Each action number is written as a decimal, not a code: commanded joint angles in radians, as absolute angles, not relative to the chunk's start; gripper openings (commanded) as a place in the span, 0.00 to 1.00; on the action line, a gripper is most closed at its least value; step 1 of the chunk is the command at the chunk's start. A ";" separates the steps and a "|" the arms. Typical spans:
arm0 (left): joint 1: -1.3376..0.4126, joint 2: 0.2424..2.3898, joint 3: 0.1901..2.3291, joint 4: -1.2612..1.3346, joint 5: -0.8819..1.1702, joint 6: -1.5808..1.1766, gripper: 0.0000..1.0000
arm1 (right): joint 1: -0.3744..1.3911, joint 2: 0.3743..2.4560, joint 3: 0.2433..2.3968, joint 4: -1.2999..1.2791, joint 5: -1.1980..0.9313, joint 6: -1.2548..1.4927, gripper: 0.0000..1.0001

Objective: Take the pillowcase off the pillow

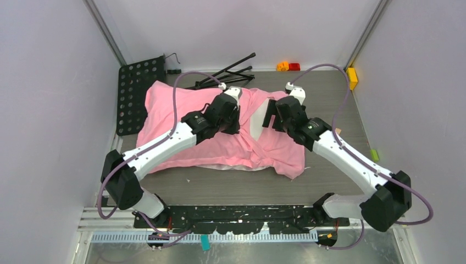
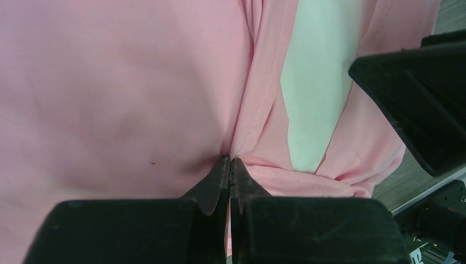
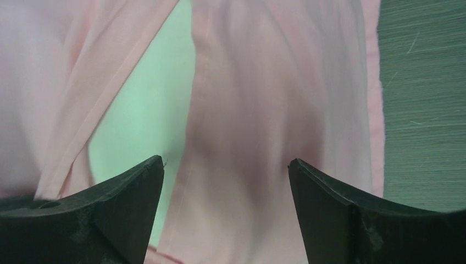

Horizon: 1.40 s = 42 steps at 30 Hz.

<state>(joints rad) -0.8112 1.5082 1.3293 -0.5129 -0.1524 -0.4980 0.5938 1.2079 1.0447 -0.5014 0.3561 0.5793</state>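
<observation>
The pink pillowcase lies across the table's middle, still round the white pillow, which shows through a gap at the cover's opening and along the near edge. My left gripper is down on the cover just left of that gap. Its jaws are shut, and a pinch of pillowcase puckers at the left gripper's tips, beside the pillow. My right gripper hangs open right of the gap. In its wrist view the right gripper straddles a pillowcase flap, with the pillow to the left.
A black perforated plate lies at the far left and black rods behind the pillow. Small orange and red blocks and a yellow block sit at the back right. The bare table shows right of the cover.
</observation>
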 commanded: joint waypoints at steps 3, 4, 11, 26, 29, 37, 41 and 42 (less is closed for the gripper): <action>-0.791 1.504 1.296 -0.480 -0.177 -0.496 0.00 | 0.519 1.294 1.075 -0.585 0.492 0.602 0.87; -0.785 1.504 1.291 -0.480 -0.180 -0.496 0.00 | 0.469 1.276 1.039 -0.574 0.446 0.610 0.85; -0.764 1.503 1.257 -0.479 -0.211 -0.483 0.00 | 0.170 1.074 0.770 -0.504 0.233 0.663 0.75; -0.770 1.458 1.356 -0.648 -0.296 -0.413 0.04 | 0.154 1.083 0.644 -0.400 -0.132 0.629 0.07; -0.831 1.471 1.438 -0.728 -0.335 -0.382 0.23 | 0.155 1.078 0.637 -0.346 -0.263 0.617 0.05; -1.086 1.566 1.672 -0.750 -0.391 -0.355 0.71 | 0.154 1.049 0.625 -0.298 -0.365 0.633 0.04; -1.125 1.677 1.784 -0.734 -0.319 -0.372 0.77 | 0.155 1.024 0.613 -0.299 -0.350 0.634 0.04; -1.133 1.719 1.814 -0.740 -0.314 -0.372 0.77 | 0.154 1.020 0.611 -0.302 -0.347 0.635 0.04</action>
